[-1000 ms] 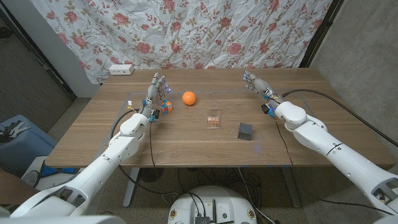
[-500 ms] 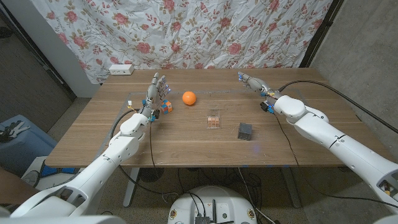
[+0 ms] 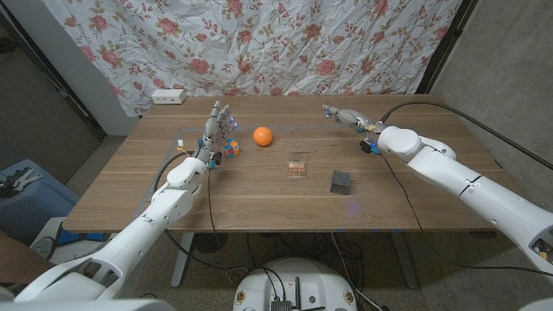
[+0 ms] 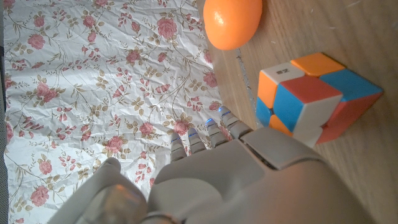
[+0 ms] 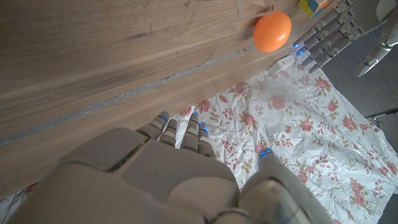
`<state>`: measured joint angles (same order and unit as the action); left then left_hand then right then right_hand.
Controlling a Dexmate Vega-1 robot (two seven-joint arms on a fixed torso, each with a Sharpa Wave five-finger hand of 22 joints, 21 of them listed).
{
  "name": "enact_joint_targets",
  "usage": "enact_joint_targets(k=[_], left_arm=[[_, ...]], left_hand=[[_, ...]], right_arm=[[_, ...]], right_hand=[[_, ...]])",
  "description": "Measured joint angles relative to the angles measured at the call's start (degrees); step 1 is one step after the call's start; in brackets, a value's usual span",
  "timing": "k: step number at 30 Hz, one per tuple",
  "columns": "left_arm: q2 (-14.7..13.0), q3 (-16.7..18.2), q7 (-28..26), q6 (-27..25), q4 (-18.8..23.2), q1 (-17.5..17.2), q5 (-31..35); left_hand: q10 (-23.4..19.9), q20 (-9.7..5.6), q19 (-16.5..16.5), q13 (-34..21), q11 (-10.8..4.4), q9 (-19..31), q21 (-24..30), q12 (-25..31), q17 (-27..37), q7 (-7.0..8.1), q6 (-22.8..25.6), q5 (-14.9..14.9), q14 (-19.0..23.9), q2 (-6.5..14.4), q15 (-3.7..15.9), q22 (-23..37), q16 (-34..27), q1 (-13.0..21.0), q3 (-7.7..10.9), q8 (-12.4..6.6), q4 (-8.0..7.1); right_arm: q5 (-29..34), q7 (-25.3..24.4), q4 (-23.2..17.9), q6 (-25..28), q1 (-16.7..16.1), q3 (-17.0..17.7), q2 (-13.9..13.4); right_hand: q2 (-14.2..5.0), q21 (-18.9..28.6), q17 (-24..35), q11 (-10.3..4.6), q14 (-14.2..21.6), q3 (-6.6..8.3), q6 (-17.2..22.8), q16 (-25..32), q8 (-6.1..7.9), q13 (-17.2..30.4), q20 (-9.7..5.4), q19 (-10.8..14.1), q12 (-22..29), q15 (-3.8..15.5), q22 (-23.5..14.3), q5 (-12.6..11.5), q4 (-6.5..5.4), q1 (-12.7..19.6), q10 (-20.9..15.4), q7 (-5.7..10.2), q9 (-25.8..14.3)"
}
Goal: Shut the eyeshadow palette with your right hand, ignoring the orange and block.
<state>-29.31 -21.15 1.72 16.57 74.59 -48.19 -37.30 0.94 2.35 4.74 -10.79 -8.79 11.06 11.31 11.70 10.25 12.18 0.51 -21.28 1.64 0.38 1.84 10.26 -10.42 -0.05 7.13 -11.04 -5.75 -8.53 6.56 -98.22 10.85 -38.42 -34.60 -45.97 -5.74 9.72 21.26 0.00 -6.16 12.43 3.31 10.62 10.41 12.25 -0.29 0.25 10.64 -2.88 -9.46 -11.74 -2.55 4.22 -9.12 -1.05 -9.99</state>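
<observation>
Head view: the small open eyeshadow palette [image 3: 297, 168] with brown pans lies mid-way across the wooden tabletop [image 3: 259, 194], between the round orange [image 3: 263, 136] and the dark grey block [image 3: 340, 181]. The right robot hand [image 3: 344, 116] hangs over the far tabletop, well apart from the palette, fingers extended and empty. The left robot hand [image 3: 216, 128] stands upright, fingers spread, beside a multicoloured puzzle cube [image 3: 230, 148].

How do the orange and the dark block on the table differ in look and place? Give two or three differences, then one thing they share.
The orange is round and bright orange; the dark block is a grey-black cube with flat faces. The orange lies toward the table's far side, near the left hand; the dark block sits nearer the front edge, on the right arm's side. Both rest on the wooden table, and no hand touches either.
</observation>
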Motion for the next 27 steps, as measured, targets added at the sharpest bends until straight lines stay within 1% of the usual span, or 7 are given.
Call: enact_joint_targets(k=[3,8,12,14,17,23,27], left_arm=[[0.00,0.00,0.00,0.00,0.00,0.00,0.00],[-0.01,0.00,0.00,0.00,0.00,-0.01,0.00],[0.00,0.00,0.00,0.00,0.00,-0.01,0.00],[0.00,0.00,0.00,0.00,0.00,-0.01,0.00],[0.01,0.00,0.00,0.00,0.00,-0.01,0.00],[0.01,0.00,0.00,0.00,0.00,-0.01,0.01],[-0.05,0.02,0.00,0.00,0.07,-0.01,0.01]], left_hand=[[0.00,0.00,0.00,0.00,0.00,0.00,0.00,0.00,0.00,0.00,0.00,0.00,0.00,0.00,0.00,0.00,0.00,0.00,0.00,0.00,0.00],[0.00,0.00,0.00,0.00,0.00,0.00,0.00,0.00,0.00,0.00,0.00,0.00,0.00,0.00,0.00,0.00,0.00,0.00,0.00,0.00,0.00],[0.00,0.00,0.00,0.00,0.00,0.00,0.00,0.00,0.00,0.00,0.00,0.00,0.00,0.00,0.00,0.00,0.00,0.00,0.00,0.00,0.00],[0.00,0.00,0.00,0.01,0.00,0.00,0.00,0.00,0.00,0.00,0.00,0.00,0.00,0.00,0.00,0.00,0.00,0.00,0.00,0.00,0.00],[0.00,0.00,0.00,0.00,0.00,0.00,0.00,0.00,0.00,0.00,0.00,0.00,0.00,0.00,0.00,0.00,0.00,0.00,0.00,0.00,0.00],[0.00,0.00,0.00,0.00,0.00,0.00,0.00,0.00,0.00,0.00,0.00,0.00,0.00,0.00,0.00,0.00,0.00,0.00,0.00,0.00,0.00],[0.00,0.00,0.00,0.00,0.00,0.00,0.00,0.00,0.00,0.00,0.00,0.00,0.00,0.00,0.00,0.00,0.00,0.00,0.00,0.00,0.00]], right_arm=[[0.39,0.50,-0.23,0.44,0.90,-0.91,-0.16],[2.76,3.17,-0.45,2.50,2.54,-2.44,-0.27],[4.48,5.07,-0.51,3.66,4.04,-3.89,-0.27],[5.24,5.76,-0.57,4.04,4.53,-4.40,-0.27],[6.15,6.44,-0.71,4.46,5.29,-5.20,-0.23],[7.37,7.38,-1.39,5.12,6.82,-6.91,-0.01],[10.73,9.90,-2.07,7.32,7.67,-8.03,0.10]], right_hand=[[0.00,0.00,-0.21,0.00,-0.19,-0.05,0.05,0.00,0.00,-0.06,0.62,-0.61,0.00,-0.19,0.00,0.00,-0.05,0.00,0.00,0.87,0.00],[0.00,0.00,-0.46,0.00,-0.20,-0.24,0.27,0.00,0.00,-0.29,0.61,-1.43,0.00,-0.20,0.00,-0.39,-0.24,0.00,0.00,1.51,0.00],[0.01,0.00,-0.66,0.60,-0.44,-0.24,0.76,0.41,0.41,-0.50,1.20,-2.04,0.46,-0.76,0.00,-0.45,-0.24,-0.01,-0.60,2.00,0.00],[0.67,0.01,-0.93,0.89,-0.05,-0.40,1.11,0.64,0.62,-0.54,1.24,-2.46,0.84,-1.15,0.00,-0.45,-0.39,-0.68,-1.73,2.34,0.00],[0.15,0.25,-1.07,1.12,0.03,-0.40,1.40,0.65,0.67,-0.54,1.32,-2.54,0.85,-1.23,0.00,-0.45,-0.39,-1.21,-2.35,2.59,0.00],[0.15,0.25,-1.34,0.71,0.03,-0.40,2.87,0.66,1.07,-0.54,1.32,-2.54,0.85,-1.22,0.00,-0.45,-0.39,-1.21,-2.76,2.57,0.00],[0.16,0.47,-1.61,0.92,0.26,-0.40,3.96,0.66,1.46,-0.54,1.32,-2.54,0.85,-1.45,0.00,-0.45,-0.39,-1.21,-2.96,2.73,0.00]])
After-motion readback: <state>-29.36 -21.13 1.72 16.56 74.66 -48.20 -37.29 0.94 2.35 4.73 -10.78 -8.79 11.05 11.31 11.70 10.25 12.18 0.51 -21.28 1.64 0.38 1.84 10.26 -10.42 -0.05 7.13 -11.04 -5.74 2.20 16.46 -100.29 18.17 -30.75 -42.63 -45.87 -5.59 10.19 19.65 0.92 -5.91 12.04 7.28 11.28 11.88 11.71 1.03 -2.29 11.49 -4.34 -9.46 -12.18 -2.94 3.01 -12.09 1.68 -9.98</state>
